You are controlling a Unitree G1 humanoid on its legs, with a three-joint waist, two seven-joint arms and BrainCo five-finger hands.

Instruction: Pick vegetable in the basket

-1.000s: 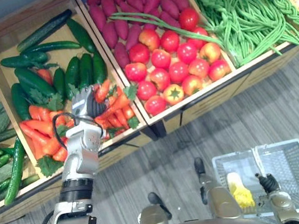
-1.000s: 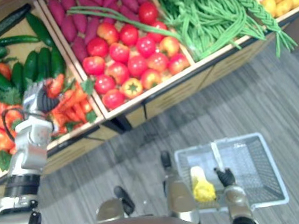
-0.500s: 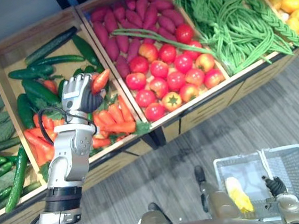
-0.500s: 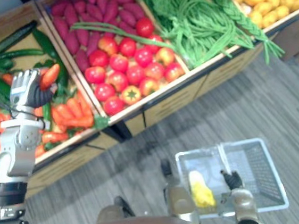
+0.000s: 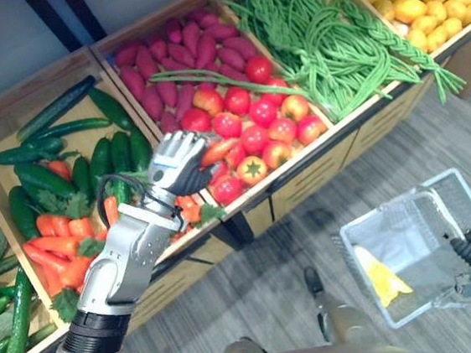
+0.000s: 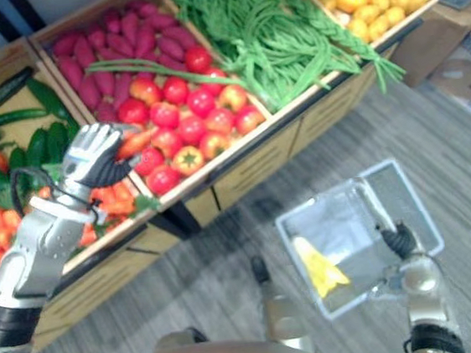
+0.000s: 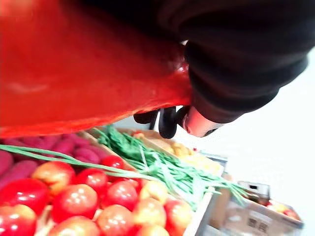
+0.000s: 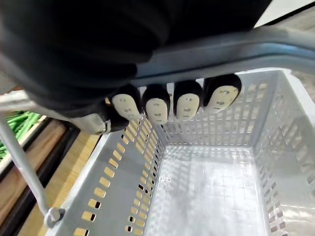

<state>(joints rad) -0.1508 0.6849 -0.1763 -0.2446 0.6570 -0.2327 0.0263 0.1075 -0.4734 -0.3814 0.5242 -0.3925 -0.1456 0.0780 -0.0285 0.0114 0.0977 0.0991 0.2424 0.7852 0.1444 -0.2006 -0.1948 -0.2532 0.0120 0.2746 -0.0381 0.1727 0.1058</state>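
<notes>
- Orange carrot is gripped firmly by the left robot hand, with its long axis pointing out toward the tomatoes.
- Grey basket lies well apart, lower and to the robot's right.
- Right robot hand is closed around the basket handle.

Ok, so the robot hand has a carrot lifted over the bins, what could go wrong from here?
The orange-red carrot sticks out past the curled fingers of the left robot hand, so it might slip onto the red tomatoes beneath. The grey plastic basket hangs tilted from the right robot hand, well away from the carrot; a drop could miss it, or the yellow vegetable inside might slide out.
</notes>
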